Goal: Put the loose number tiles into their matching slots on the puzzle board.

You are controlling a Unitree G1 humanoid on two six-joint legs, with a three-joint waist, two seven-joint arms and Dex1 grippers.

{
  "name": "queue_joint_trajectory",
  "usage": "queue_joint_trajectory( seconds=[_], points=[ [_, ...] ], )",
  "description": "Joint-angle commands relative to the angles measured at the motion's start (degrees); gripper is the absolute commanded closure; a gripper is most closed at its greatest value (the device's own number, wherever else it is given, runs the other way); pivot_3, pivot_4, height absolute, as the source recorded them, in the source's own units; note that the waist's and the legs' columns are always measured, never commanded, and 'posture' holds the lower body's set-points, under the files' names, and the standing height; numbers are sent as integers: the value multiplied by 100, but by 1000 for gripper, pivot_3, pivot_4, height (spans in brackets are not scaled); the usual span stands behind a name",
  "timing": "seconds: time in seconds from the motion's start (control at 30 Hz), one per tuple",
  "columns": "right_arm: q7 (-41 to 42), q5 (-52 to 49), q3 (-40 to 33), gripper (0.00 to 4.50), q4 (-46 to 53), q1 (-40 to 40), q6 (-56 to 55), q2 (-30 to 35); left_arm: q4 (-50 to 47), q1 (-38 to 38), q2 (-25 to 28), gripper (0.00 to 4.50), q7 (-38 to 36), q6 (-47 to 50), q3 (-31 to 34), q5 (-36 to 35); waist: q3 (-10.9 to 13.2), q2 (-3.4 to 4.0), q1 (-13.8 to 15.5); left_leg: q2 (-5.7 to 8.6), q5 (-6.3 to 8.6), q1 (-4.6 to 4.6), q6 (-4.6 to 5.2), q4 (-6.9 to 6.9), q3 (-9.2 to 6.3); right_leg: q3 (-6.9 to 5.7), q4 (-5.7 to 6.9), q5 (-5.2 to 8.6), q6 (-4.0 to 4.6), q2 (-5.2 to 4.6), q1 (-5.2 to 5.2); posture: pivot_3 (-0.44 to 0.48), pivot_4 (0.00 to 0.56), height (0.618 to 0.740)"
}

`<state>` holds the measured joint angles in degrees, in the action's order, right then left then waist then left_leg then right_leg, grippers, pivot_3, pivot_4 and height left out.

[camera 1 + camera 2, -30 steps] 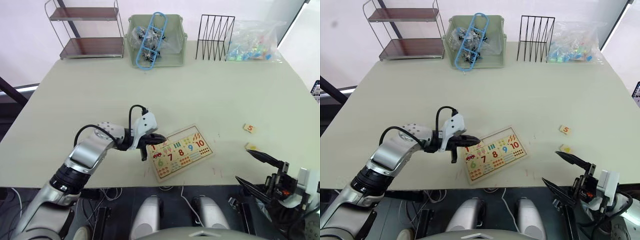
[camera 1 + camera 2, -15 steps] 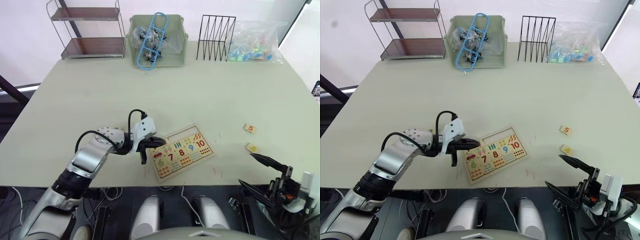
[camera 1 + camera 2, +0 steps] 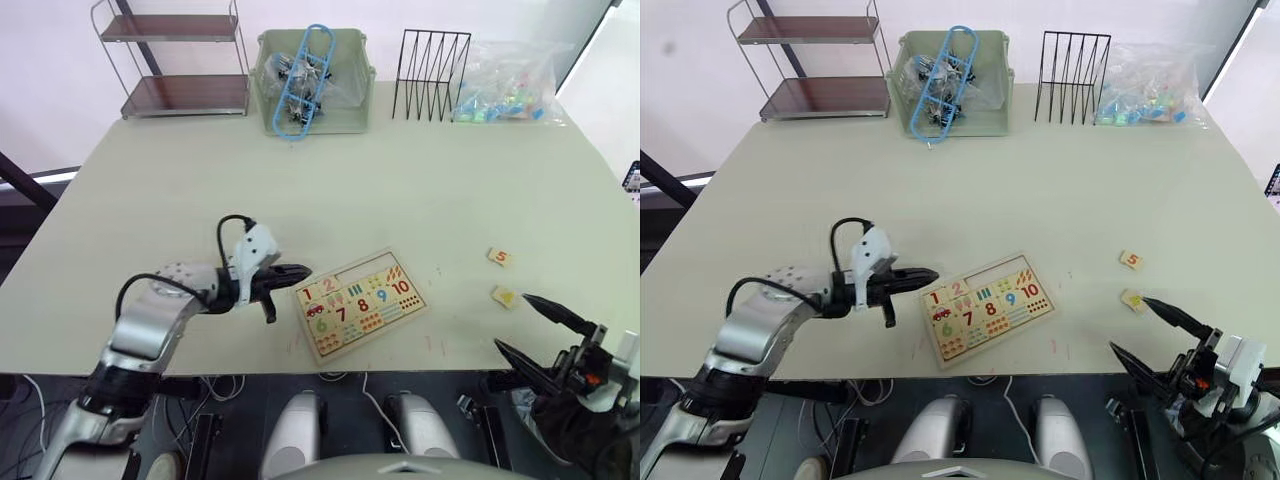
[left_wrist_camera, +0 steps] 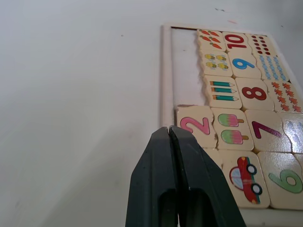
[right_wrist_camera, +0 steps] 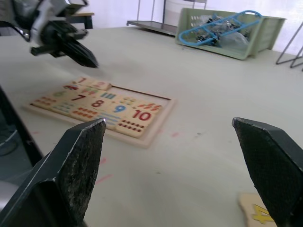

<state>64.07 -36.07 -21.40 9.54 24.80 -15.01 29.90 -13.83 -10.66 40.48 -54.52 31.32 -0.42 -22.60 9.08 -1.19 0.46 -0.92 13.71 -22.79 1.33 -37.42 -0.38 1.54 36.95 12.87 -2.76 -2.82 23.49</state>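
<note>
The right gripper hangs with jaws spread just before the yellow-numeral tile; settle squarely over it, then pinch; the 5 tile lies beyond; the puzzle board sits well left, the left gripper beside it, jaws pressed together.

Board mid-table; 2 loose tiles to right.

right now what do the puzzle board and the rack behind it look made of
The puzzle board looks like light wood: pale, slightly glossy surface, printed coloured numerals. The black wire rack looks like thin metal rod with a dark coating, though plastic cannot be ruled out.
</note>
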Motion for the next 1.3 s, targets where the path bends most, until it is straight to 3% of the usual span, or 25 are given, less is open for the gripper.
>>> queue_joint_trajectory(
  seconds=[0.03, 0.27, 0.37, 0.57, 0.6, 0.9, 1.3],
  points=[
    [-142, 122, -293, 0, -268, -79, 32, 156, -485, 448, -37, 4444, 245, 33, 720, -375, 0, 0, 24, -1, 0, 0, 0, 0, 2, 0, 0, 0, 0, 0, 0, 0, 150, 740],
    [152, 104, -520, 0, -1167, -392, 53, 419, -441, 1448, -90, 4444, 163, -368, 1829, -791, -1, 2, 11, -4, 0, 4, 0, 0, 16, 1, -4, 0, 2, 0, -1, 0, 150, 740],
    [300, 127, -600, 0, -1608, -604, 0, 561, -289, 1817, -161, 3252, 188, -676, 2176, -787, -1, 3, 17, -5, 0, 4, 0, 1, 28, 1, -4, 1, 2, 1, -1, 0, 150, 740],
    [502, 135, -711, 0, -2235, -973, 55, 780, -60, 2415, -245, 344, 227, -1246, 2552, -644, -1, 3, 31, -5, 1, 3, 0, 2, 33, 1, -8, 1, 3, 0, -1, 0, 150, 740],
    [529, 113, -721, 0, -2259, -1001, 89, 806, 37, 2465, -279, 46, 228, -1331, 2652, -678, -1, 3, 35, -5, 1, 3, 0, 2, 34, 2, -8, 1, 3, 0, -1, 0, 150, 740],
    [882, -163, -951, 0, -2186, -910, 355, 889, 533, 2816, -386, 46, -16, -1654, 3118, -982, -1, 3, 26, -6, 1, 3, 0, 2, 34, 1, -10, 1, 2, 0, -1, 0, 150, 740],
    [1082, -62, -883, 0, -2246, -902, 336, 824, 769, 2951, -237, 46, -295, -1849, 3182, -942, -2, 3, 22, -9, 1, 4, 0, 2, 37, 1, -10, 2, 1, 0, 0, 0, 150, 740]
  ],
)
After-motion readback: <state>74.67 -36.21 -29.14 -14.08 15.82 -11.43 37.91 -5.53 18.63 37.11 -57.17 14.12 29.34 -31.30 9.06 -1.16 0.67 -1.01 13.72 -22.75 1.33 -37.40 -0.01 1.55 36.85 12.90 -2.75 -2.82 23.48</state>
